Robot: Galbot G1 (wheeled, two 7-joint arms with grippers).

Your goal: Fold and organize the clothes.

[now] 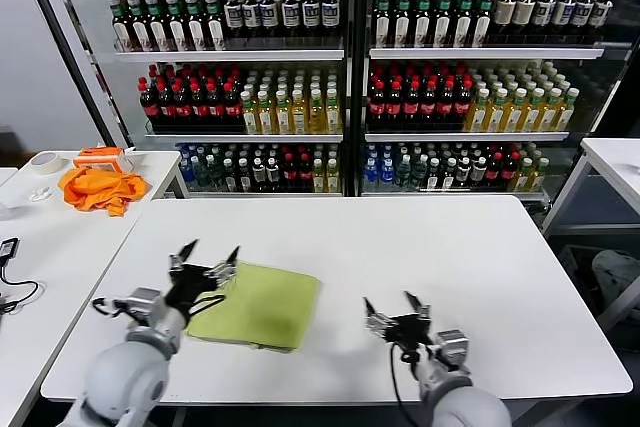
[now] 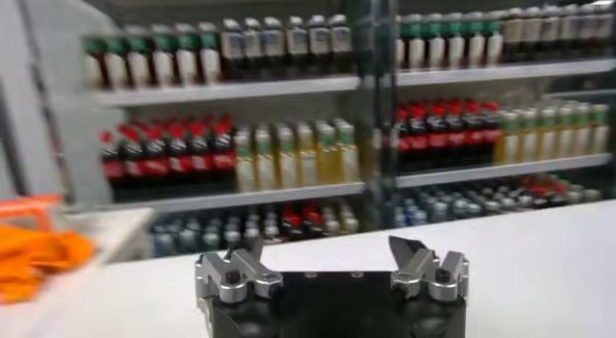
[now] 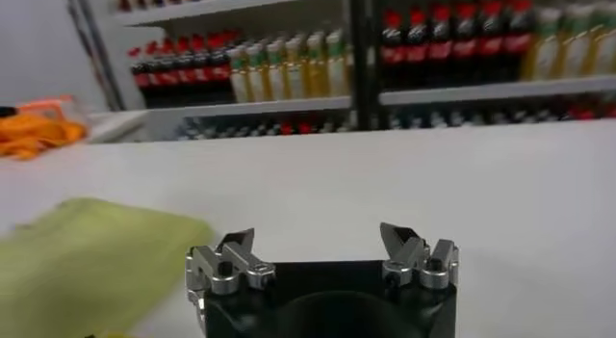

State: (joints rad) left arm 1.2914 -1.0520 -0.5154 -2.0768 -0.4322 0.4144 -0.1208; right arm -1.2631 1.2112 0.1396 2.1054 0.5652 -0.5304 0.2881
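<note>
The clothes (image 1: 262, 305), a light yellow-green T-shirt, lie folded into a flat rectangle on the white table (image 1: 420, 247), left of the middle near the front edge. My left gripper (image 1: 210, 255) is raised over the shirt's left edge, open, with nothing between its fingers. In its own wrist view the left gripper (image 2: 327, 248) shows only table and shelves beyond its tips. My right gripper (image 1: 391, 306) hovers open to the right of the shirt, apart from it. The right wrist view shows the right gripper (image 3: 318, 239) empty, with the clothes (image 3: 87, 263) off to one side.
A second white table (image 1: 40, 247) stands to the left, carrying a bright orange cloth (image 1: 98, 187), a tape roll (image 1: 45, 161) and a cable (image 1: 8, 292). Shelves of bottles (image 1: 350, 77) fill the back. Another table (image 1: 615, 162) is at the right.
</note>
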